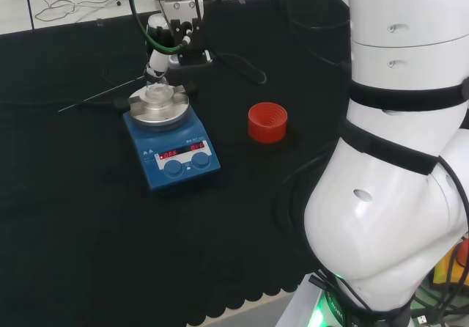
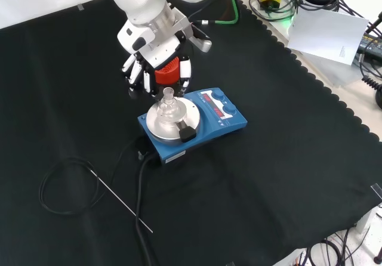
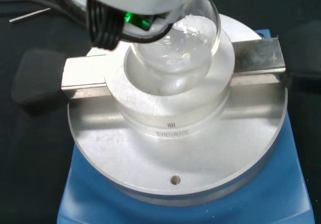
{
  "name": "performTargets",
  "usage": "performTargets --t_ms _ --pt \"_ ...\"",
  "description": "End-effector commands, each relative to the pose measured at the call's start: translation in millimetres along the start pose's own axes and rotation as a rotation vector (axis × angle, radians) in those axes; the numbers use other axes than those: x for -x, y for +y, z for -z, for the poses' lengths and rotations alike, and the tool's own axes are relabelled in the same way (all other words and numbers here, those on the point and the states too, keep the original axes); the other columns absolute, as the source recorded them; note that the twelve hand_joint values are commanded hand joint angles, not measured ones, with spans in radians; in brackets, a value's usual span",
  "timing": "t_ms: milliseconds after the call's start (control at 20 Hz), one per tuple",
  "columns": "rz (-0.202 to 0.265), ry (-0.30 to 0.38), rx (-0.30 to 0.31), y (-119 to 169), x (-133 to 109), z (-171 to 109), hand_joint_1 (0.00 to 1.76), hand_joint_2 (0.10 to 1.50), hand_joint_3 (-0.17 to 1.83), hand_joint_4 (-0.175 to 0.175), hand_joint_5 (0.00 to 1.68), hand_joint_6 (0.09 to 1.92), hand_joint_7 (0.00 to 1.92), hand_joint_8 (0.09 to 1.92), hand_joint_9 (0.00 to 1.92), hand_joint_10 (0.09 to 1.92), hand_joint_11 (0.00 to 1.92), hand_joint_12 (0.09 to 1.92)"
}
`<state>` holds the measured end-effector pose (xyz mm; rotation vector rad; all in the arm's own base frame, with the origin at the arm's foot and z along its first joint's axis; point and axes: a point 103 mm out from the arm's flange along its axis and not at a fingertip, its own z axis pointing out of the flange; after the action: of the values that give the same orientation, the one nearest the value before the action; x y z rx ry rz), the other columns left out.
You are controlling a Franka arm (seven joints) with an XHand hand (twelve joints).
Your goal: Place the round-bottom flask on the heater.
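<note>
The clear round-bottom flask (image 2: 168, 110) sits upright in the bowl of the round metal block on the blue heater (image 2: 222, 116). In the wrist view its bulb (image 3: 195, 38) rests in the block's hollow, with a metal handle sticking out on each side of the block. My hand (image 2: 156, 60) hangs just above and behind the flask's neck, its fingers (image 2: 185, 73) straight and spread, pointing down on either side of the neck without closing on it. From the head view the flask (image 1: 157, 92) stands on the heater (image 1: 179, 162) with the hand (image 1: 156, 52) right over it.
A red ribbed ring stand (image 1: 267, 122) stands on the cloth to the right of the heater in the head view. A thin metal rod (image 2: 119, 203) and a looped black cable (image 2: 59, 188) lie near the heater. The arm's white links (image 1: 396, 158) fill the right.
</note>
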<state>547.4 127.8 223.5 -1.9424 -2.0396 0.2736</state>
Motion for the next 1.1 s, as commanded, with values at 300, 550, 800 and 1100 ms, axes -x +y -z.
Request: performTargets --t_ms 300,550,800,1100 --pt "0.001 0.013 -0.025 0.6 4.6 -4.6 1.11 0.69 0.67 0.16 1.19 0.82 0.38 0.67 0.61 0.6 0.26 1.36" --pt "0.011 0.019 -0.03 -2.5 5.2 -3.2 1.03 0.72 0.51 0.052 1.01 0.81 0.34 0.68 0.58 0.62 0.22 1.37" --pt "0.022 0.029 -0.02 -12.0 4.1 1.5 0.98 0.57 0.65 -0.011 0.78 0.79 0.31 0.68 0.55 0.63 0.19 1.37" --pt "0.019 0.027 0.001 -28.8 2.0 9.4 0.96 0.56 0.65 -0.01 0.69 0.76 0.29 0.68 0.55 0.63 0.18 1.38"
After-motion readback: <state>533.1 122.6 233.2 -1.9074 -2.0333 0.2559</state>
